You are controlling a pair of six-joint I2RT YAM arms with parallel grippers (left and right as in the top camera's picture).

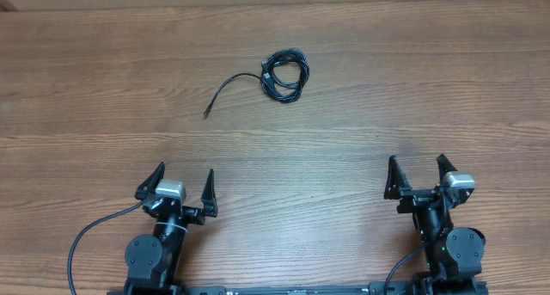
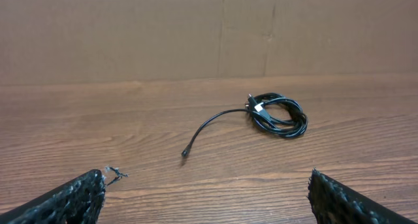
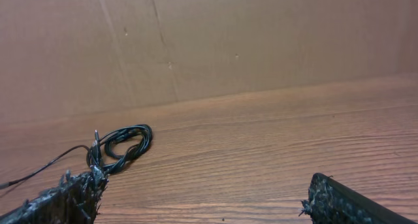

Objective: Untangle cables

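Left gripper (image 1: 184,172): released, with the jaws spread wide and nothing between them; it sits at the near edge of the table, on the left, well apart from the cables. In its own wrist view (image 2: 206,185) only the two fingertips show, at the lower corners.
Right gripper (image 1: 418,164): likewise released, jaws wide and empty; it sits at the near edge on the right, also well apart from the cables. Its wrist view (image 3: 202,185) shows the fingertips low in the picture.
Finger pads (image 2: 78,198): black and rough in texture, with frayed threads at the tips.
Cables (image 1: 302,71): thin black cords wound into one small, loose coil lying flat on the far half of the table, roughly midway between the two arms. How many cords make up the coil cannot be told.
Coil, left wrist view (image 2: 302,123): ahead and to the right of centre, with a small pale-marked plug at its left side.
Coil, right wrist view (image 3: 149,138): far to the left, just above the left fingertip.
Loose end (image 1: 228,85): one strand leaves the coil on its left and curves toward the near left, ending in a small plug tip (image 2: 185,153) that lies on bare wood.
Table (image 1: 86,97): brown wood grain.
Backdrop (image 2: 130,34): a plain brown cardboard wall along the far edge.
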